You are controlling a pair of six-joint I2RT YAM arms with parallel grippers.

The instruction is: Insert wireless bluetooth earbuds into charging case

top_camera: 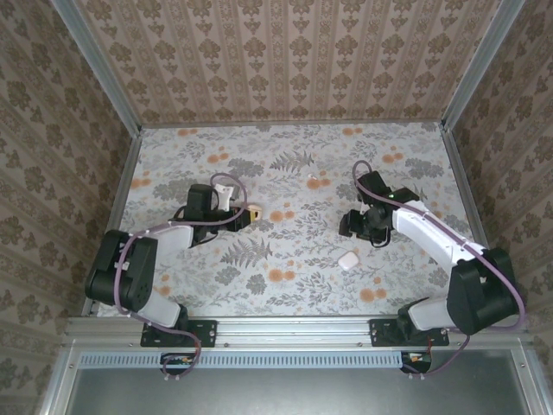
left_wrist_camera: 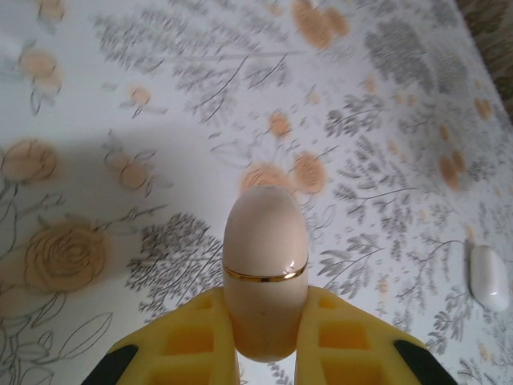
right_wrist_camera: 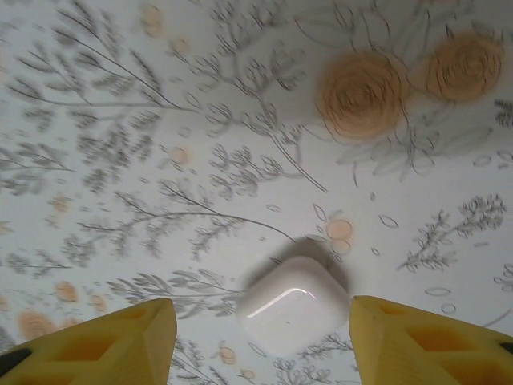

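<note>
A white rounded-square charging case lies closed on the flowered table. In the right wrist view the case sits on the table between and below the tips of my right gripper, which is open and apart from it. My right gripper hangs just behind the case. One tiny white earbud lies at mid-table, further back. My left gripper is shut on a tan egg-shaped piece with a gold band. The white charging case lies at the right of the left wrist view.
The table is walled in by patterned panels on three sides, with metal posts at the back corners. A metal rail runs along the near edge by the arm bases.
</note>
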